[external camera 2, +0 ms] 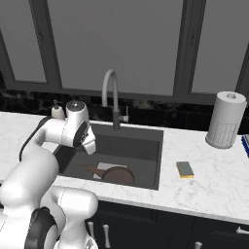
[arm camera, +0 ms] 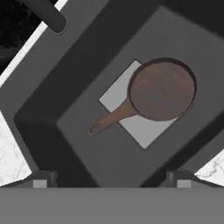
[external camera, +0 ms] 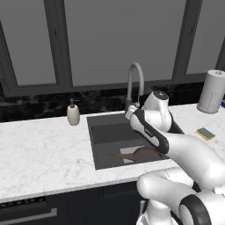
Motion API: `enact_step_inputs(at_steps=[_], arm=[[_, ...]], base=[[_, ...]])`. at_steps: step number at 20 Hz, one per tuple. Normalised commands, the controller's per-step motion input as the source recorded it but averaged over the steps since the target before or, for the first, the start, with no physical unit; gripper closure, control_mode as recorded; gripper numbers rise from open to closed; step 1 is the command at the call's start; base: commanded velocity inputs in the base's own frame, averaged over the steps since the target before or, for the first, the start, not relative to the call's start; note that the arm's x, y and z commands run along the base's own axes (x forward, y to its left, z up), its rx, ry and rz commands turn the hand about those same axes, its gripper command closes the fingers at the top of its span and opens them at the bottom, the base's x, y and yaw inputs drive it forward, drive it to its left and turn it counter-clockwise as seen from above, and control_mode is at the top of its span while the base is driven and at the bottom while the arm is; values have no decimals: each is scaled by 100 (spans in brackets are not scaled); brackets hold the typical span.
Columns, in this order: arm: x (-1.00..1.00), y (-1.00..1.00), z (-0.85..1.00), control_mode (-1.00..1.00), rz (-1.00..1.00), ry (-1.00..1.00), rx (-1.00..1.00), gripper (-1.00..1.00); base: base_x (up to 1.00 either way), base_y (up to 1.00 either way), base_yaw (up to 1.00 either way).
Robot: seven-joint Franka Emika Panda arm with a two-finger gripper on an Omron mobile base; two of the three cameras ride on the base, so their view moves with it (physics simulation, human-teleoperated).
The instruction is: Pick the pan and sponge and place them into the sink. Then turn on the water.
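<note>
The dark reddish-brown pan (arm camera: pixel 162 89) lies flat in the sink (arm camera: pixel 87 144), partly over the pale square patch, its long handle pointing away from the bowl. My gripper (arm camera: pixel 111 180) hangs above the basin, open, its fingertips (arm camera: pixel 41 179) wide apart with nothing between them. From the base the pan (external camera: pixel 147 154) (external camera 2: pixel 118 175) sits near the front wall of the sink (external camera: pixel 105 132) (external camera 2: pixel 146 146). The yellow sponge (external camera: pixel 205 133) (external camera 2: pixel 185 168) with its dark top lies on the marble counter to the right of the basin. Behind the basin rises the grey gooseneck faucet (external camera: pixel 134 74) (external camera 2: pixel 111 87); no water runs.
A beige soap dispenser (external camera: pixel 73 114) (external camera 2: pixel 58 112) stands at the sink's back left. A tall paper towel roll (external camera: pixel 212 91) (external camera 2: pixel 224 119) stands at the back right of the counter. My arm reaches over the sink's front edge. Dark windows line the wall behind.
</note>
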Motion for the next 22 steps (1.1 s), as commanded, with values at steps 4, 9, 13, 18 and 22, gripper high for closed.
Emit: enact_step_inputs(at_steps=[4,9,13,18,22], arm=[[-60,-32,55,-100,51,0,-27,-100],[-22,-28,54,-100,32,1,-34,-100],[-14,-62,36,-100,28,4,-29,-100],[-7,-77,4,-100,30,10,-21,-100],[0,-83,0,-100,30,20,-19,-100]], base=[[0,0,0],[0,0,0],[0,0,0],[0,0,0],[0,0,0]])
